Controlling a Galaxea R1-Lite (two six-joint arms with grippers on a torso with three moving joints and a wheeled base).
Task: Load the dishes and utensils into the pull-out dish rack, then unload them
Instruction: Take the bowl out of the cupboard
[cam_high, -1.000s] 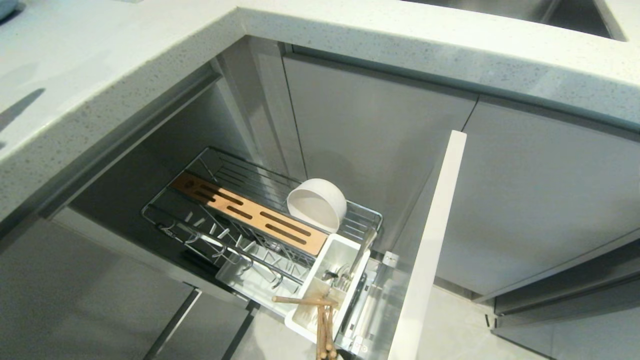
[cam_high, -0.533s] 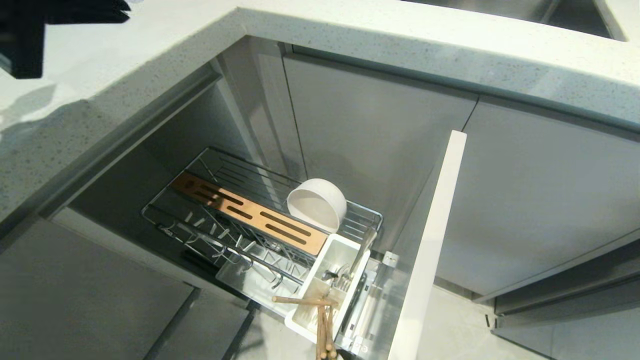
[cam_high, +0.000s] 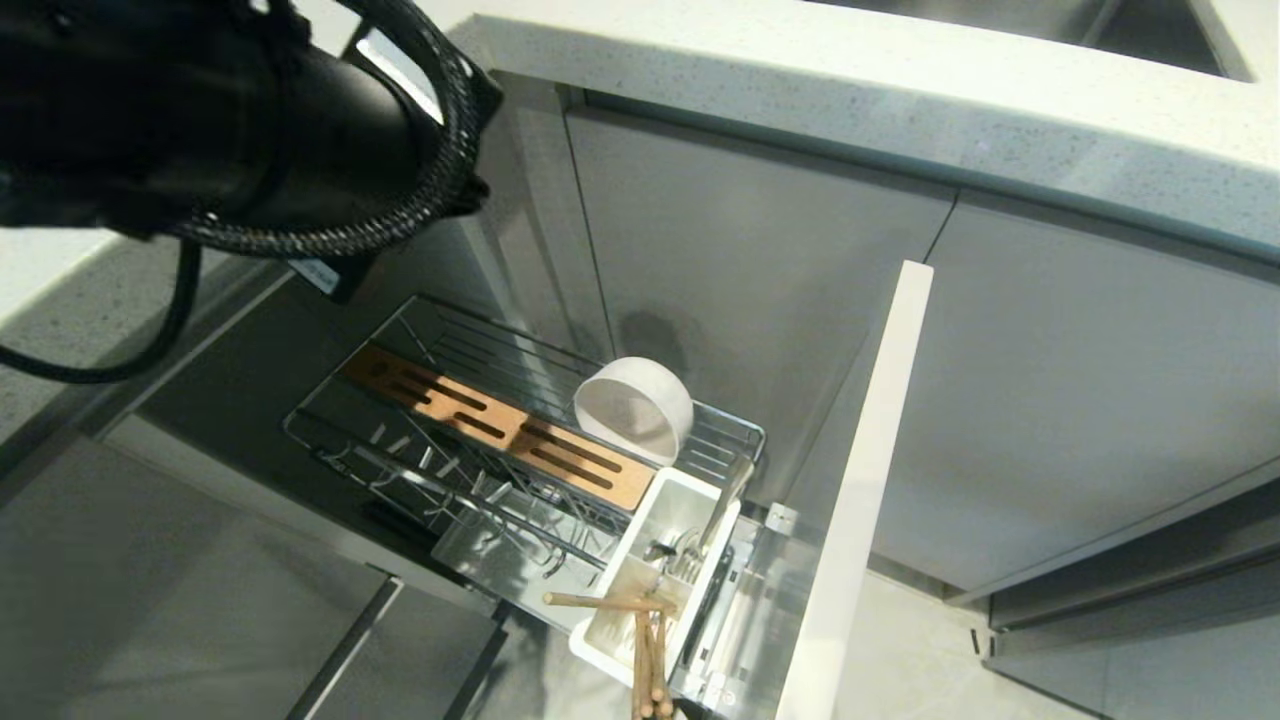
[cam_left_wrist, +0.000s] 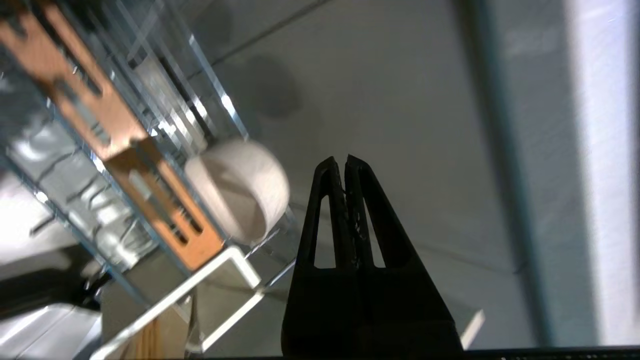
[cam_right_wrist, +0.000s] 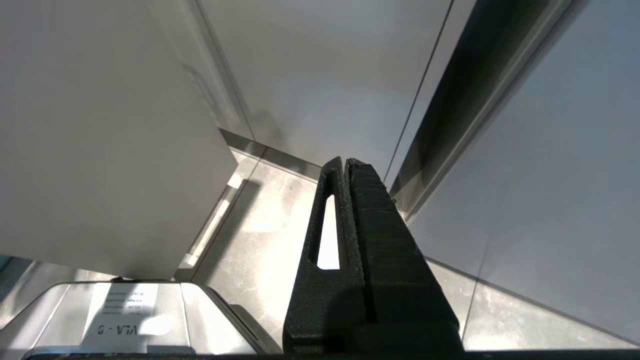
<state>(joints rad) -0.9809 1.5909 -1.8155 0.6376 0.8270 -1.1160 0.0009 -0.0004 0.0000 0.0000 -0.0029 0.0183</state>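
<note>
The pull-out dish rack (cam_high: 300, 432) stands drawn out of the corner cabinet, with its pale front (cam_high: 860, 480) on the right. A cream-white bowl (cam_high: 634, 408) lies tipped on its side on the wires behind the slotted wooden strip (cam_high: 500, 425). Chopsticks (cam_high: 642, 640) and a metal spoon (cam_high: 718, 510) stand in the white cutlery tub (cam_high: 600, 645). My left arm (cam_high: 250, 130) fills the upper left of the head view. In its wrist view the left gripper (cam_left_wrist: 344, 161) is shut and empty, in the air above the rack and apart from the bowl (cam_left_wrist: 240, 195). My right gripper (cam_right_wrist: 345, 161) is shut and parked low.
A speckled counter (cam_high: 800, 70) wraps the corner, with a sink (cam_high: 1100, 20) at the far right. Closed grey cabinet doors (cam_high: 750, 260) stand behind the rack. Pale floor tiles (cam_high: 920, 650) lie to the right of the rack front. The robot's base (cam_right_wrist: 125, 315) shows beside the right gripper.
My left arm has swung in from the upper left over the counter corner toward the rack. The bowl, chopsticks and spoon have not moved.
</note>
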